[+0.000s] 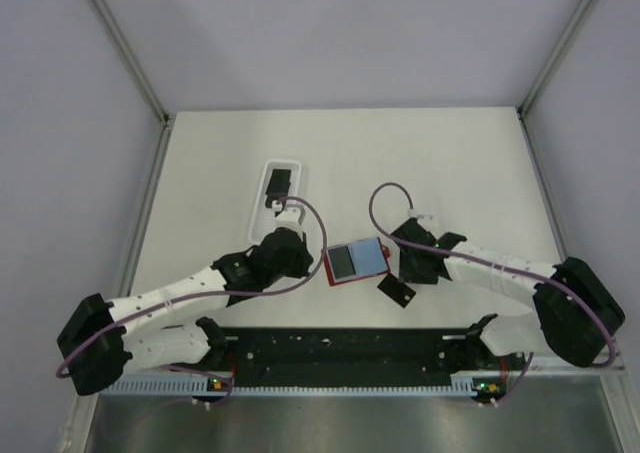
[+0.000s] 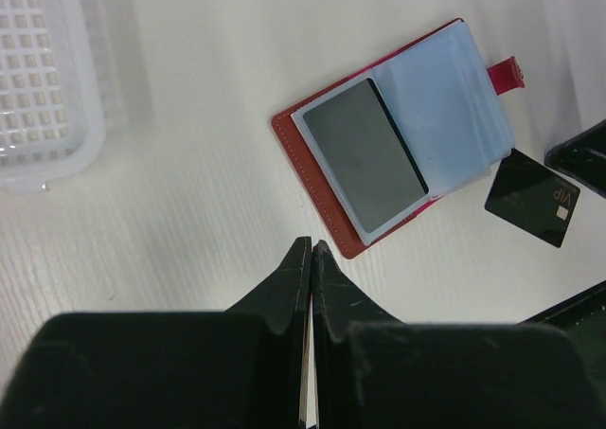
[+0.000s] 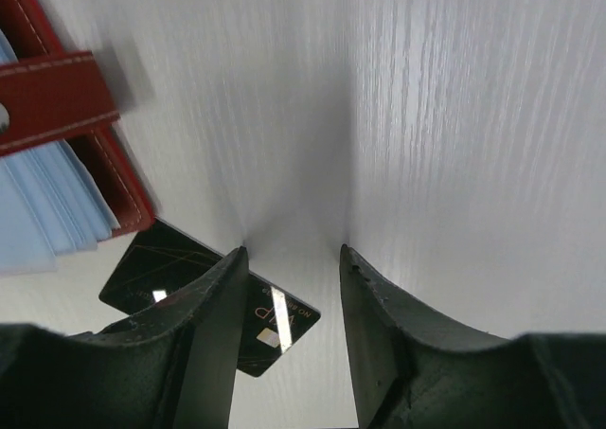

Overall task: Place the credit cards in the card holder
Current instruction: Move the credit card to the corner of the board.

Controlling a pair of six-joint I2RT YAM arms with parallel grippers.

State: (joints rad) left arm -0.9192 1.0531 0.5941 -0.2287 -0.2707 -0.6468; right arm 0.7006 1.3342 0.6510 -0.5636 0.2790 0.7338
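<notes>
Red wallet lies open mid-frame, one card sleeved inside. A loose black card lies just off its lower right corner, with white table running on above. Left pincer clenched on nothing, tips raised by the wallet's near edge; right pincer released, pitched down beside the loose card.
</notes>
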